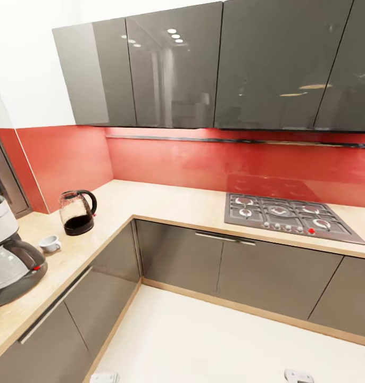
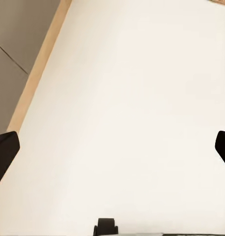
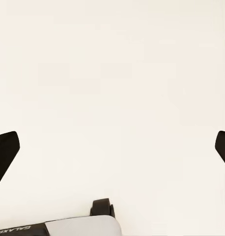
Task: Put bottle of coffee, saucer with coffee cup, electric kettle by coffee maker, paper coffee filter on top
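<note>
The grey and black coffee maker (image 1: 9, 260) stands on the beige countertop (image 1: 150, 202) at the far left of the head view. Behind it on the same counter sits a small white coffee cup (image 1: 49, 243). Further back is a glass electric kettle (image 1: 77, 213) with a black base and handle. My left gripper (image 2: 112, 147) hangs open over the pale floor, beside a cabinet plinth (image 2: 39, 69). My right gripper (image 3: 112, 147) is open too, with bare floor between its dark fingertips (image 3: 5, 150).
A gas hob (image 1: 289, 215) is set into the counter's right run, below dark glossy wall cabinets (image 1: 220, 64) and a red backsplash (image 1: 204, 159). Grey base cabinets (image 1: 177, 255) line the L-shaped corner. Pale floor (image 1: 214, 340) lies in front of them.
</note>
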Tool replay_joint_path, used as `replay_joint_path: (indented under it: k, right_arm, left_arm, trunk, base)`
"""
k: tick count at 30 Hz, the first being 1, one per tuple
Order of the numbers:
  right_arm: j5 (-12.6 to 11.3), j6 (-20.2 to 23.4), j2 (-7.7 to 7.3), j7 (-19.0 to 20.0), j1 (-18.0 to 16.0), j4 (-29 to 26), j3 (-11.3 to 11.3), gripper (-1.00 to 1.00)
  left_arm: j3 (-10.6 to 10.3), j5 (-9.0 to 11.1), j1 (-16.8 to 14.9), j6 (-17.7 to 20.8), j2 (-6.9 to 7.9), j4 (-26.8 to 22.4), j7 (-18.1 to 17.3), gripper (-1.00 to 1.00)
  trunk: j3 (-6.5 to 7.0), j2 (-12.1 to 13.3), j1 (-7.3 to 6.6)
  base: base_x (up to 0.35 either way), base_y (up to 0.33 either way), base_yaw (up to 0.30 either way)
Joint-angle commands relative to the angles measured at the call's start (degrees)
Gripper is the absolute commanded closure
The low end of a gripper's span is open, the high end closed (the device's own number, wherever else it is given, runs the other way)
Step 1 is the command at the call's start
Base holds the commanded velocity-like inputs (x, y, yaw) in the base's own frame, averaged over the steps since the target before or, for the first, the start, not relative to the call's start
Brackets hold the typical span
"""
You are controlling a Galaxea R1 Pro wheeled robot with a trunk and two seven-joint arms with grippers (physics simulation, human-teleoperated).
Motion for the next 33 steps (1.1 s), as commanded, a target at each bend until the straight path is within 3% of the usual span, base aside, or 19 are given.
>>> replay_joint_path:
  k: [1,11,33]
  right_arm:
    - [-0.58,-0.22,-0.01,0.28,-0.06,0.08,0.17,-1.0]
    - [-0.58,-0.22,0.06,0.28,-0.06,0.15,0.17,-1.0]
    - [-0.58,-0.22,0.07,0.28,-0.06,0.73,0.17,-1.0]
  left_arm:
    - [-0.11,0.44,-0.05,-0.17,0.01,0.06,-0.24,-1.0]
    - [-0.11,0.51,-0.05,-0.22,-0.01,0.14,-0.12,-1.0]
    - [-0.11,0.62,-0.05,-0.26,0.05,0.14,-0.07,-1.0]
  trunk:
    - [-0.13,-0.12,0.05]
    - [-0.13,-0.12,0.05]
    - [-0.13,-0.12,0.05]
  base:
    - [0.181,-0.231,0.075]
    - [0.16,-0.229,0.248]
    - [0.185,-0.115,0.275]
